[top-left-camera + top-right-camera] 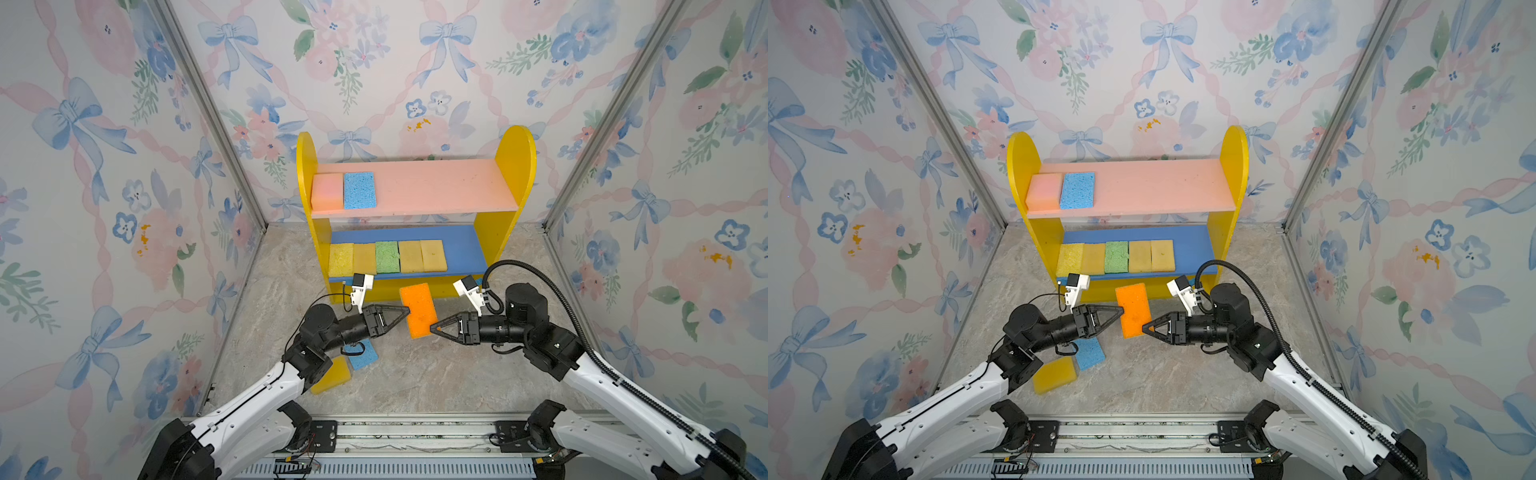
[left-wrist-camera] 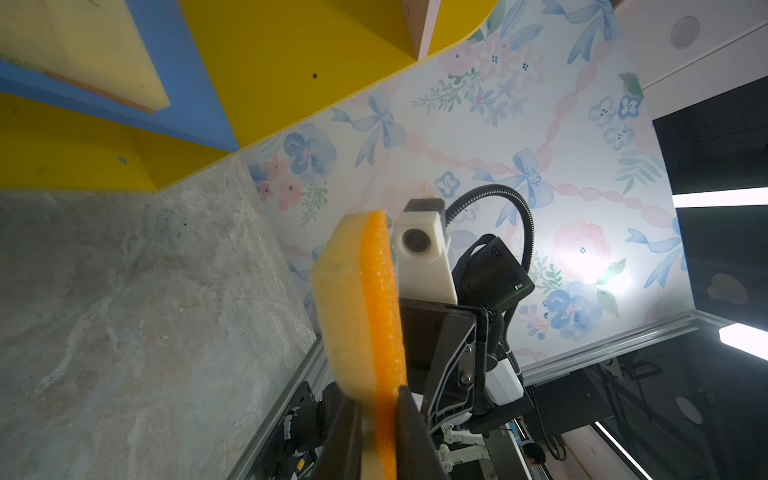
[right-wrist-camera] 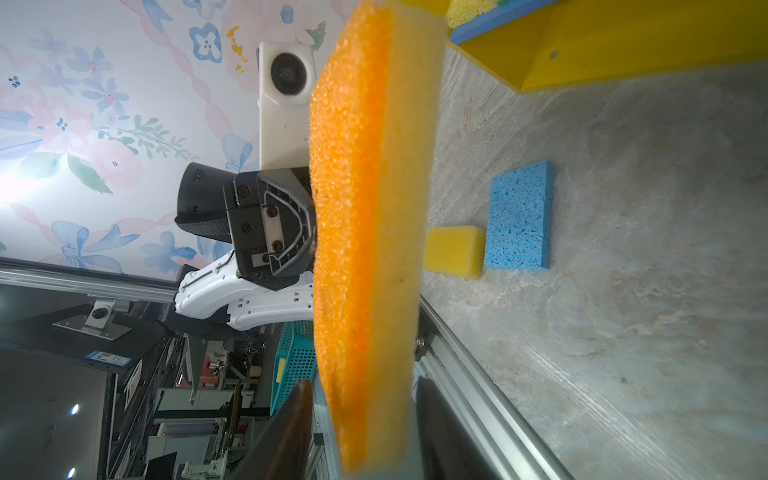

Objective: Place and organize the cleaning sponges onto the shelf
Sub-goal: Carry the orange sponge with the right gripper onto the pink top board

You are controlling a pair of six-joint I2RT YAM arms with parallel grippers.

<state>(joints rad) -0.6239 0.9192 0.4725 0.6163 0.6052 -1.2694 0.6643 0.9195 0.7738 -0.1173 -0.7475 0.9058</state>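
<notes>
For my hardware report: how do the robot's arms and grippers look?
The left arm and right arm have white shells and black joints. The left gripper and right gripper are black and triangular. A black ribbed cable follows the right arm.

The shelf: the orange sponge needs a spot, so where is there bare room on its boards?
The pink upper board is bare from the blue sponge to the right side panel. The blue lower board has a bare patch between the last tan sponge and that panel. Five sponges crowd its left.
</notes>
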